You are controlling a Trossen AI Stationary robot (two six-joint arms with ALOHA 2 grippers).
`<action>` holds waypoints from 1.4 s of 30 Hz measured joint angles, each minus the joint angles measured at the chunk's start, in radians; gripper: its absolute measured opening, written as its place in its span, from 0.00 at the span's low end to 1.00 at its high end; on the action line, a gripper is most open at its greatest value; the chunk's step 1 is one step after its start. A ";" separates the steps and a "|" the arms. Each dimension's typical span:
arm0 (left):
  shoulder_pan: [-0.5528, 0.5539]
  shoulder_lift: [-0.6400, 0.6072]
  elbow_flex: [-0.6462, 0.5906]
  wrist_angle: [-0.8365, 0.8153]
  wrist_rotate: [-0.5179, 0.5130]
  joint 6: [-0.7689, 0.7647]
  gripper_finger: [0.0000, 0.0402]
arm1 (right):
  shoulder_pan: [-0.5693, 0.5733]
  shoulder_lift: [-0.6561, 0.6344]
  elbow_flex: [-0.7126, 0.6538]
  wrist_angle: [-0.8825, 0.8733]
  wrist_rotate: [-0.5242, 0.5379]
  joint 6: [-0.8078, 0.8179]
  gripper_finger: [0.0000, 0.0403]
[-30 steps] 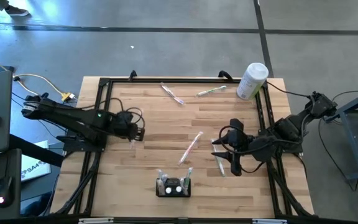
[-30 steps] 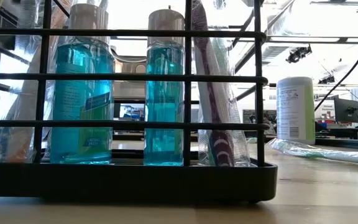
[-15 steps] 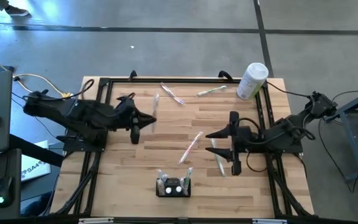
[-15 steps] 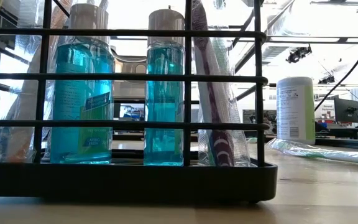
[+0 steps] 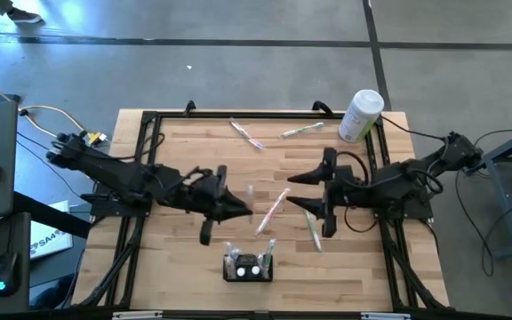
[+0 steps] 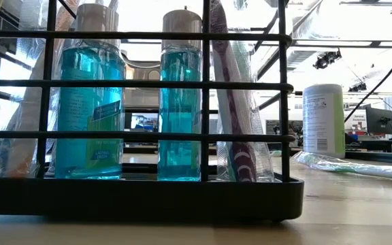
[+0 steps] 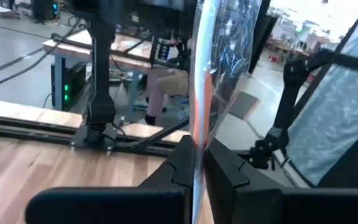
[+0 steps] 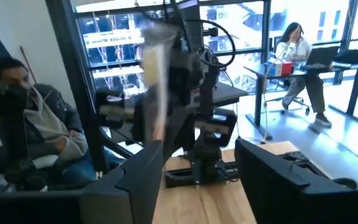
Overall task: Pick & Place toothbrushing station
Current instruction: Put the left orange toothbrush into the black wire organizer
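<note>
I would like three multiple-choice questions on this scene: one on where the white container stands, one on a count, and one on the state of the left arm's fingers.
1. Where on the table is the white container?
A. near left corner
B. far right corner
C. the middle

2. How many bottles of blue liquid stand in the toothbrushing station?
A. one
B. two
C. four

3. The left gripper has its fingers:
A. wide open and empty
B. shut on a bottle
C. shut on a wrapped toothbrush

Answers: 1 B, the high view shows it at that corner. 2 B, the low view shows two behind the bars. 3 C, the left wrist view shows the packet pinched between them.
</note>
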 joint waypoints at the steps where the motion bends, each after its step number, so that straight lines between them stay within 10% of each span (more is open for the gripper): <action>1: 0.000 0.009 0.000 0.005 0.003 0.007 0.03 | -0.010 0.000 0.000 -0.001 -0.012 0.017 0.50; 17: 0.000 0.070 0.000 0.070 0.055 0.050 0.03 | -0.105 0.116 0.000 0.098 -0.251 0.120 0.76; 42: 0.000 0.099 0.001 0.061 0.056 0.024 0.03 | -0.108 0.151 0.000 0.183 -0.331 0.079 0.49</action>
